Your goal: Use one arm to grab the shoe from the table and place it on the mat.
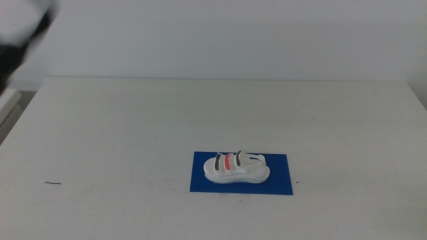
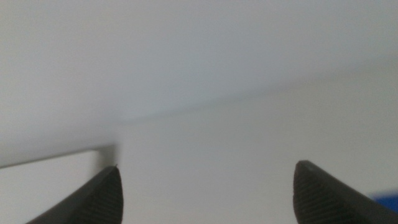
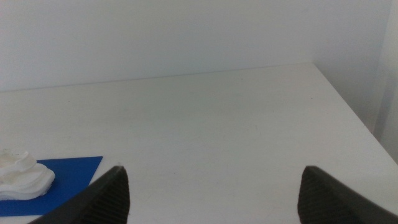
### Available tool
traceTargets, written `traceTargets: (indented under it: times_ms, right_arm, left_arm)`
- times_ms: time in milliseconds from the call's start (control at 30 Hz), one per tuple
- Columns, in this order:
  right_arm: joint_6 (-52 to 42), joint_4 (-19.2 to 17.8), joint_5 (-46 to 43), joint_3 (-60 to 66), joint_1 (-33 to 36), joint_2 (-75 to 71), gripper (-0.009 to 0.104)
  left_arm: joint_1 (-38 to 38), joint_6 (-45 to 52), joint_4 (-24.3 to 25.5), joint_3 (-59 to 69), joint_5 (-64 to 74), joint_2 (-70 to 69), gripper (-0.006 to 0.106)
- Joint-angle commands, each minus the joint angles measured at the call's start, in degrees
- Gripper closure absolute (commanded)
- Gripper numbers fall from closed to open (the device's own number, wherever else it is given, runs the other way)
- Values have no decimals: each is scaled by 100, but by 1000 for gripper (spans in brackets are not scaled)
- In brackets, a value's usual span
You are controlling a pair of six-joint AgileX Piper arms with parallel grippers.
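In the middle view we see only a blurred dark and white shape (image 1: 23, 33) at the far left corner of the wide white table (image 1: 133, 133), cut off by the picture's edge; we cannot tell which part of an arm it is. A tiny dark mark (image 1: 53, 183) near the table's left edge is too small to identify. The flat dark blue rectangular mat (image 3: 68, 174) is cropped in the right wrist view, and so is the small white thick-soled shoe (image 3: 22, 177), its straps out of sight. The left wrist view is soft throughout, with a blue sliver (image 2: 388, 197) at its edge.
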Motion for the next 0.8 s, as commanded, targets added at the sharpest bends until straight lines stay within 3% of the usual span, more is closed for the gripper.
traceTargets:
  times_ms: [0, 167, 367, 600, 767]
  right_arm:
    - [-35, -35, -38, 14, -12, -27, 16]
    - [-35, -35, -38, 14, -12, -27, 16]
    - [-35, -35, -38, 14, -12, -27, 16]
    - [-35, -35, -38, 14, -12, -27, 16]
    - [-35, -35, -38, 14, -12, -27, 16]
  left_arm:
    - [441, -184, -226, 1172, -1184, -721, 7]
    - [892, -1055, -310, 3171, -2237, -2023, 7]
    - [871, -987, -581, 4588, -3168, -2894, 7]
    - [871, -987, -171, 5221, -3429, -3678, 7]
    - [871, -955, -533, 5332, -3083, -4611, 7]
